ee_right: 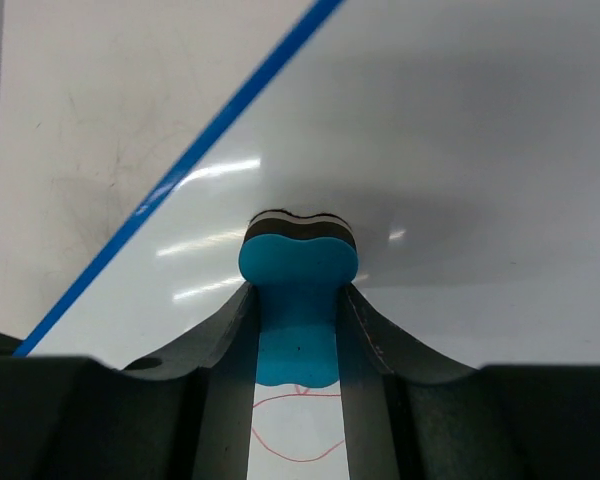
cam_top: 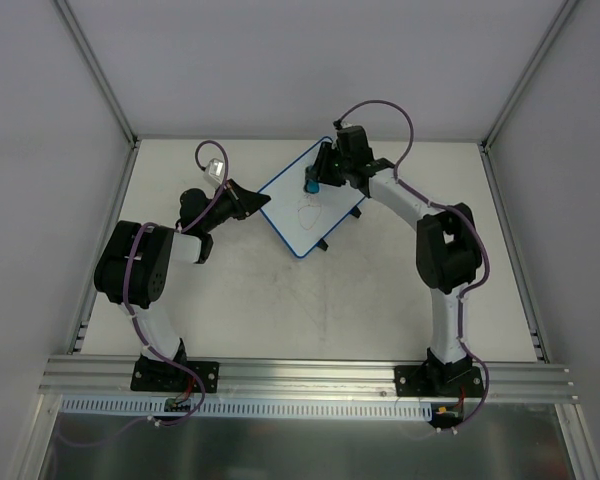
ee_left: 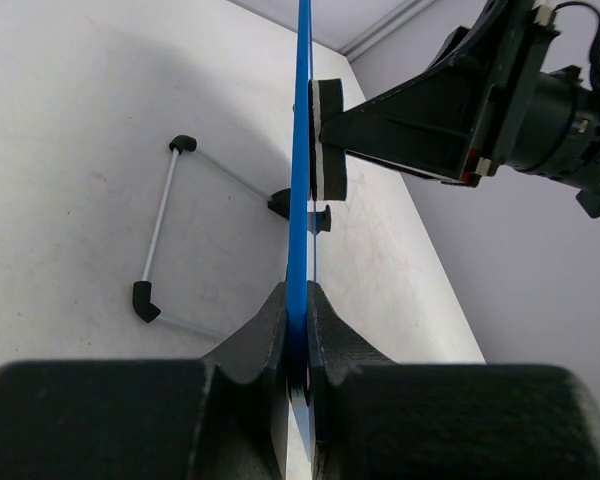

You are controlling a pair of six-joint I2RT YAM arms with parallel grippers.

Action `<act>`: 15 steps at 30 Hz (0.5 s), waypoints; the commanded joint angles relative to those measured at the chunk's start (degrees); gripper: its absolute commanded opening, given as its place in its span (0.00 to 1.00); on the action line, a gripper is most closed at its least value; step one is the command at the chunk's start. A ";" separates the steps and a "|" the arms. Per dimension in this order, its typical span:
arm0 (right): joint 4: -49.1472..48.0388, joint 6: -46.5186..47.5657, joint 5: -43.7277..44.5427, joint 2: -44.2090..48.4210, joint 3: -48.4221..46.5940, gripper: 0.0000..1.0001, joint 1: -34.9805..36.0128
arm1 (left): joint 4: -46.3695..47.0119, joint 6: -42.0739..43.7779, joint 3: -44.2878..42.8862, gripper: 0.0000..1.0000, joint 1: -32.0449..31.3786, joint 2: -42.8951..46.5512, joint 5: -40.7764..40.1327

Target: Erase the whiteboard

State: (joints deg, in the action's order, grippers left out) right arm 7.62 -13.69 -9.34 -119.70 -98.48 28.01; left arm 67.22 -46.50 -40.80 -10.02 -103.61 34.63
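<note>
The whiteboard (cam_top: 292, 222) was set diagonally at back-centre of the table (cam_top: 220, 310), raised on its wire stand (ee_left: 160, 225). Its left edge was pinched by the left gripper (ee_left: 298, 300), jaws shut tight on the blue rim, so the board was braced. The eraser (ee_right: 298, 262) was clamped in the right gripper (ee_right: 298, 295), jaws closed on its blue body, w/ the felt face pressed against the board surface. A red scribble (ee_right: 285, 450) was seen on the board just on the wrist side of the eraser, not yet wiped.

Judged: wiping step in hand, prob. early on, since the mark was there in full. To do it well, the eraser should be drawn back over the scribble w/ felt held flat & pressure steady. Overlapping passes would likely be needed to cover the whole mark. The left grip should not be loosened, as the board sat on a light stand & could be shoved or tipped. Too much force might flex the board or pull the rim out of the jaws.
</note>
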 commanded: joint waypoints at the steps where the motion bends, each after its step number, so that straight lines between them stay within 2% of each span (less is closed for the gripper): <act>1: 2.23 -3.44 4.86 -0.62 3.99 0.00 -2.08 | 2.39 4.58 -0.07 0.00 -0.26 -0.54 1.84; 15: 2.14 -11.09 10.56 3.15 14.45 0.00 -6.91 | 2.83 4.31 0.37 0.00 -0.17 -0.36 2.02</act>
State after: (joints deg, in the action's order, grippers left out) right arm 5.43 -23.20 -4.56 -116.40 -86.59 21.54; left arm 67.46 -46.57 -40.77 -10.04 -103.61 34.65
